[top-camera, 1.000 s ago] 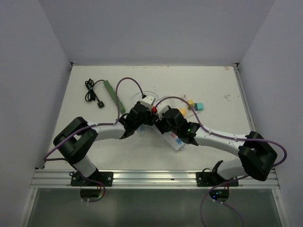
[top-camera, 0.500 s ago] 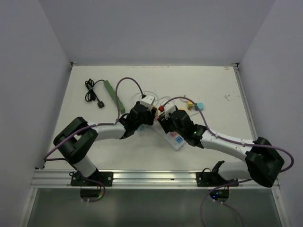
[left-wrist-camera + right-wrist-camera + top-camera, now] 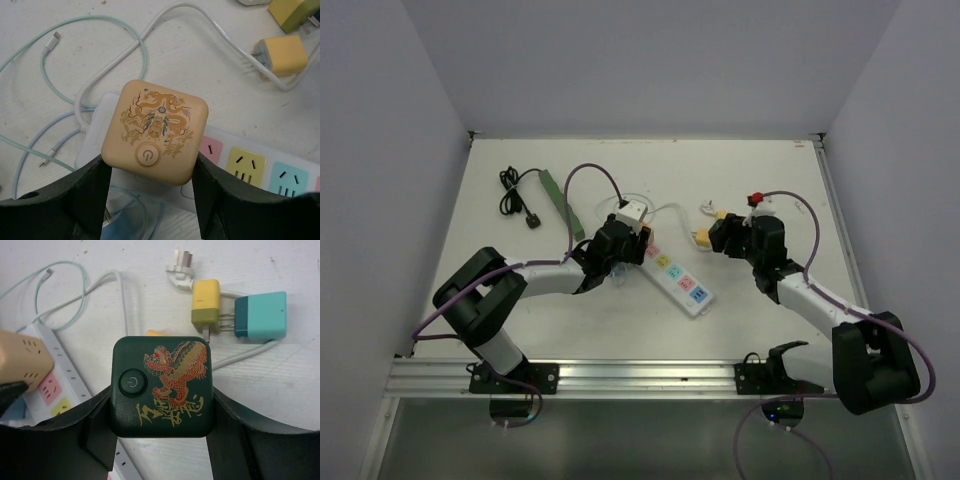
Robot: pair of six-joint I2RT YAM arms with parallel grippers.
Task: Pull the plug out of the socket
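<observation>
A white power strip (image 3: pixel 677 278) with coloured sockets lies mid-table. My left gripper (image 3: pixel 632 240) is shut on a beige dragon-printed plug (image 3: pixel 155 131) that sits on the strip's end (image 3: pixel 250 165); both fingers (image 3: pixel 75 200) press its sides. My right gripper (image 3: pixel 732 238) is shut on a dark green plug with a red-gold beast print (image 3: pixel 162 386). It holds this plug above the bare table, to the right of the strip (image 3: pixel 45 390) and clear of it. The beige plug also shows at the left edge of the right wrist view (image 3: pixel 22 360).
A yellow plug (image 3: pixel 206 302) and a teal plug (image 3: pixel 261 315) lie joined on the table beyond my right gripper, among white cable (image 3: pixel 120 295) and thin mint cables (image 3: pixel 75 30). Another yellow adapter (image 3: pixel 280 56) lies near the strip. A green bar (image 3: pixel 563 205) and a black cord (image 3: pixel 518 195) lie at back left.
My right gripper has moved right, away from the strip, carrying the dark green plug off it. My left gripper has stayed on the beige plug.
</observation>
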